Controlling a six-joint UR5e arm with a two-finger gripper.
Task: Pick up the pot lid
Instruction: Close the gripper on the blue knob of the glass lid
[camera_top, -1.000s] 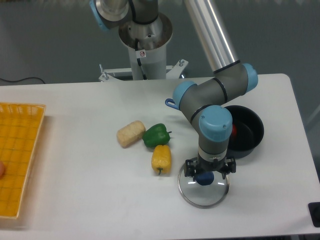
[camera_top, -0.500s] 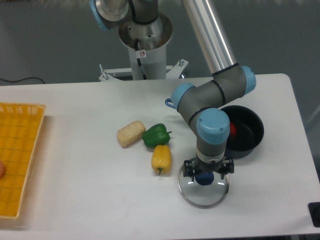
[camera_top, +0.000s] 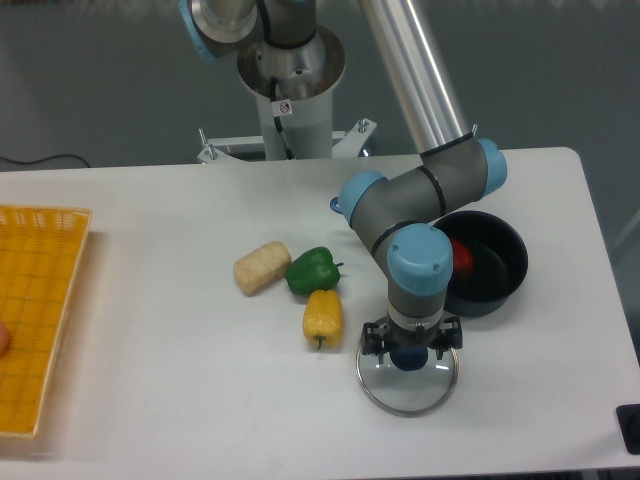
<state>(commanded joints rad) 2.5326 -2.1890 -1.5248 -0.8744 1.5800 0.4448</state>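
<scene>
Camera view has my gripper (camera_top: 411, 346) pointing down over the pot lid (camera_top: 408, 393), its two fingers spread well apart, one on each side of the dark blue knob (camera_top: 409, 357). Nothing is clamped between them; I see the knob in the gap, with space on both sides of it. Whether my fingertips touch the glass, I cannot tell. The lid lies flat on the white table (camera_top: 180, 370), clear glass with a thin metal rim, near the front edge, and my fingers cover part of its far side.

Just behind the lid, toward the right of the picture, sits a round black pot (camera_top: 507, 262), partly hidden by my gripper; something red (camera_top: 461, 257) shows inside it. Left of the lid is a yellow vegetable (camera_top: 322, 318), and beyond that a green pepper (camera_top: 314, 271) lies near a light brown, oblong item (camera_top: 262, 268). A blue loop (camera_top: 340, 206) pokes out from behind my arm. At the far left of the picture stands a yellow-orange crate (camera_top: 62, 250), cut off by the frame, with a reddish thing (camera_top: 2, 338) at the picture's edge, too cropped to name.
</scene>
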